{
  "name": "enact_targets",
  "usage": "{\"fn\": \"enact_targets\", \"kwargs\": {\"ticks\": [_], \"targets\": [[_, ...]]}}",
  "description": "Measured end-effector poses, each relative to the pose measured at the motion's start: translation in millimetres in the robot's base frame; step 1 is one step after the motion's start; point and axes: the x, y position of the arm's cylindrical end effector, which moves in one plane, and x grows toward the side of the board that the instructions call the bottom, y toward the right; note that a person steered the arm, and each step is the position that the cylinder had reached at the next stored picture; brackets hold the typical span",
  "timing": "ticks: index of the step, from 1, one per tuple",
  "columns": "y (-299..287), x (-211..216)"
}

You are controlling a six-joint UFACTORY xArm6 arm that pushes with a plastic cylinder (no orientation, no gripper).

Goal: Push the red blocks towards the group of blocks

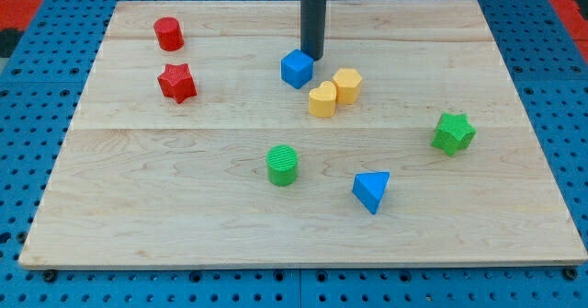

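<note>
Lying well left of my tip (313, 57), red cylinder (168, 34), red star (176, 83).

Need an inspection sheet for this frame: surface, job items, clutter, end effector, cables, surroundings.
Surface: wooden board, light planks, lying flat.
Job's things: red cylinder and red star block at the view's upper left, apart from each other and from all other blocks. Group near centre: blue cube, two yellow blocks that touch each other.
Clutter: green cylinder, blue triangular block, green star block, scattered singly.
Grippers: none; my tip sits just behind the blue cube's upper right edge, far from the red blocks.
Cables: nothing seen.
Surroundings: blue perforated base around the board.
</note>
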Motion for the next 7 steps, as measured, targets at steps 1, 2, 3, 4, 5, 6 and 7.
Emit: {"fn": "enact_targets", "kwargs": {"ticks": [1, 2, 3, 4, 5, 6, 7], "targets": [[-29.6, -29.3], [-47.0, 4.8], [-24.8, 9.7], [-107.3, -10.9], [-190.9, -57.9], [-163.1, -78.4], [-216.3, -113.0]]}}
